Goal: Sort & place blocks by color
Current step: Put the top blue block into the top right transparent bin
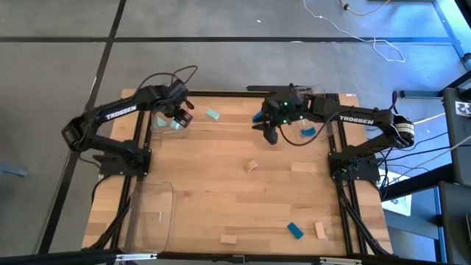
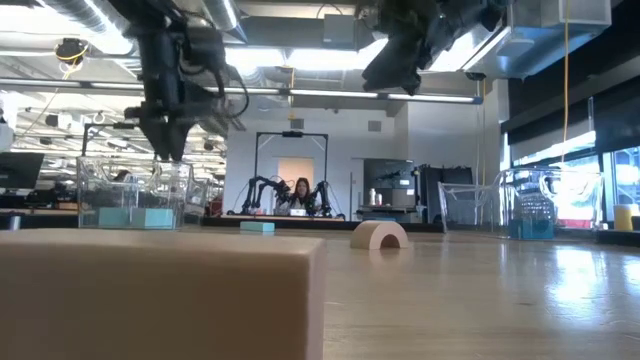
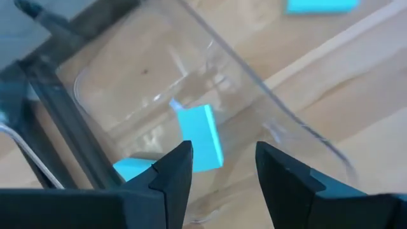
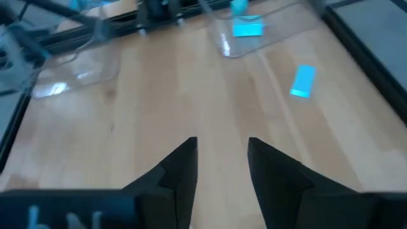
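Note:
My left gripper (image 3: 222,152) hangs open and empty over the clear tray (image 1: 163,126) at the table's far left. Two mint-teal blocks (image 3: 200,137) (image 3: 132,169) lie in that tray. A third teal block (image 1: 213,114) lies on the table just right of it. My right gripper (image 4: 222,143) is open and empty above the bare table, left of the far right tray (image 1: 315,137), which holds a deep blue block (image 1: 309,132). A wooden arch block (image 1: 252,165) stands mid-table. A blue block (image 1: 295,230) and two wooden blocks (image 1: 319,230) (image 1: 228,238) lie by the near edge.
A third clear tray (image 1: 151,213) sits at the near left. In the low view a wooden block (image 2: 160,290) fills the foreground. Open tabletop lies between the arch and the near blocks. A person sits in the room behind.

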`<state>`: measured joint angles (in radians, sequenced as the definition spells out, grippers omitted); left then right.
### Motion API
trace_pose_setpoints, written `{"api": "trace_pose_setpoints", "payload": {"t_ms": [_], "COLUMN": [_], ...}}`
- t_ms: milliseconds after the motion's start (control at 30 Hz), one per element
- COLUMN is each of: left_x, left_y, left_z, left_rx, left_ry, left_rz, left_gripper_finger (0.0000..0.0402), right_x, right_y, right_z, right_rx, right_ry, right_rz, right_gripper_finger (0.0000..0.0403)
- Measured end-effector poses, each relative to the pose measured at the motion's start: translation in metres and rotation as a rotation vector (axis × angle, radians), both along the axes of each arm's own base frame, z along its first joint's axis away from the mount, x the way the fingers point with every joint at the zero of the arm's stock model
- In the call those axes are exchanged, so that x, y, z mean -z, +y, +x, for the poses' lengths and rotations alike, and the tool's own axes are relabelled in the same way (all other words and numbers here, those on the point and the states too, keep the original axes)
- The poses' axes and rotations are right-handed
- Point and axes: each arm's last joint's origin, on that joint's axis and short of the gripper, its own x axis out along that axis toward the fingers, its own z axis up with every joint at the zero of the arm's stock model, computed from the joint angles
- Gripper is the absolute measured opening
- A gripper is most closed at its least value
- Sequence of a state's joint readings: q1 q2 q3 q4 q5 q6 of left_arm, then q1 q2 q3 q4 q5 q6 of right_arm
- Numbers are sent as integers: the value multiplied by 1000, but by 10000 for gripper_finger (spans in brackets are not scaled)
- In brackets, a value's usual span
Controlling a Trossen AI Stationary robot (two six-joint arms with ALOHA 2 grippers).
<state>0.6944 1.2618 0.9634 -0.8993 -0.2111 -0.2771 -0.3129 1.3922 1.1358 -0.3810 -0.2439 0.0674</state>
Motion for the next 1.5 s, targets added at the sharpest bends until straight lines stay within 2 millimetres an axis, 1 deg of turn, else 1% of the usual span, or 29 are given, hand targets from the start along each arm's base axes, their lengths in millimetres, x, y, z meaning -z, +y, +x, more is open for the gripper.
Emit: {"api": "trace_pose_setpoints", "payload": {"t_ms": [100,200,367,500,633,767,867,967,1067,1200,1267,1333,1500], "left_x": [-12,-22,-33,-38,-39,-40,-42,-44,-45,-47,-47,-47,-47], "left_y": [-9,-16,-28,-35,-39,-40,-41,-40,-39,-38,-38,-38,-38], "left_z": [-4,-9,-13,-14,-10,-6,-3,-1,0,2,3,3,3], "left_rx": [19,33,67,129,198,217,193,174,173,163,132,106,88], "left_ry": [-46,-86,-136,-144,-148,-174,-215,-249,-265,-293,-318,-332,-342], "left_rz": [37,69,106,127,131,151,155,164,176,189,183,175,168], "left_gripper_finger": [163,163,163,163,163,163,163,163,163,163,163,163,163], "right_x": [0,0,0,0,1,2,3,4,3,-8,-16,-25,-41], "right_y": [-9,-15,-16,-17,-22,-33,-44,-56,-67,-77,-81,-86,-100], "right_z": [-3,-5,-6,-6,-8,-14,-20,-27,-32,-37,-38,-38,-37], "right_rx": [39,57,64,106,128,152,174,193,194,157,131,120,93], "right_ry": [0,0,2,1,13,23,40,54,75,120,129,127,221], "right_rz": [9,10,13,68,77,61,35,-13,-111,-335,-399,-434,-436], "right_gripper_finger": [138,130,100,91,100,125,147,166,177,181,181,181,181]}}
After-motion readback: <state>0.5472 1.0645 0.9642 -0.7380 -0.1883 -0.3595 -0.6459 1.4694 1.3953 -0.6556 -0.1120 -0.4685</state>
